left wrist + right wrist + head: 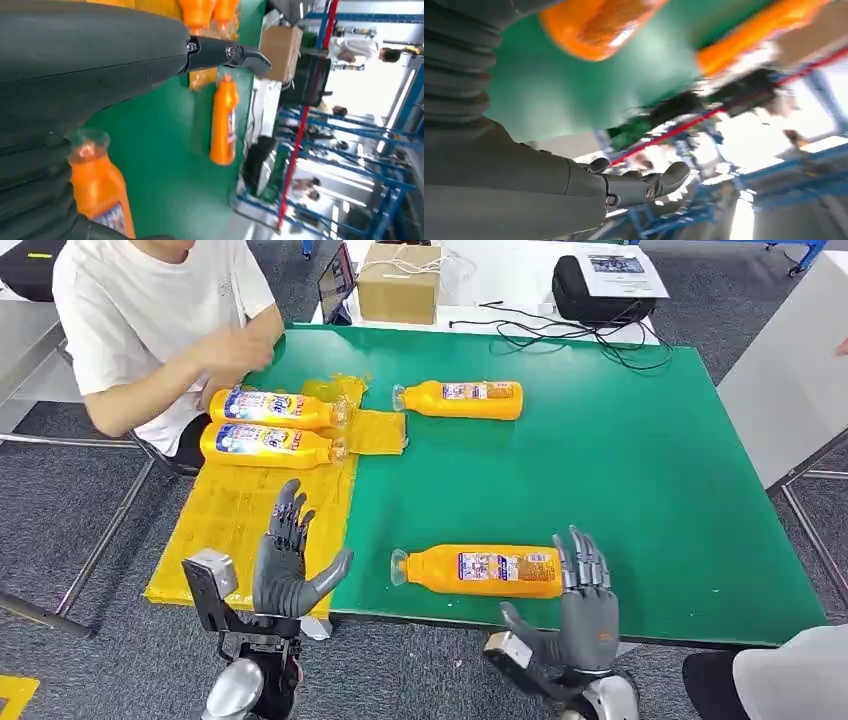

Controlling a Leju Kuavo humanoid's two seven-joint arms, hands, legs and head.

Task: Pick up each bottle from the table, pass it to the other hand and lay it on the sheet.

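Observation:
Two orange bottles (268,407) (265,445) lie side by side on the yellow sheet (235,520) at the table's left. A third orange bottle (462,399) lies on the green table (620,470) farther back, also seen in the left wrist view (223,122). A fourth bottle (480,570) lies near the front edge; the left wrist view shows its neck end (97,187) and the right wrist view its base (596,25). My right hand (580,605) is open just at that bottle's base end. My left hand (285,560) is open over the sheet's front edge, holding nothing.
A person in a white shirt (150,310) sits at the table's far left corner, one hand (235,345) raised near the sheet. A cardboard box (398,282), a black bag (600,290) and cables (590,335) lie beyond the table.

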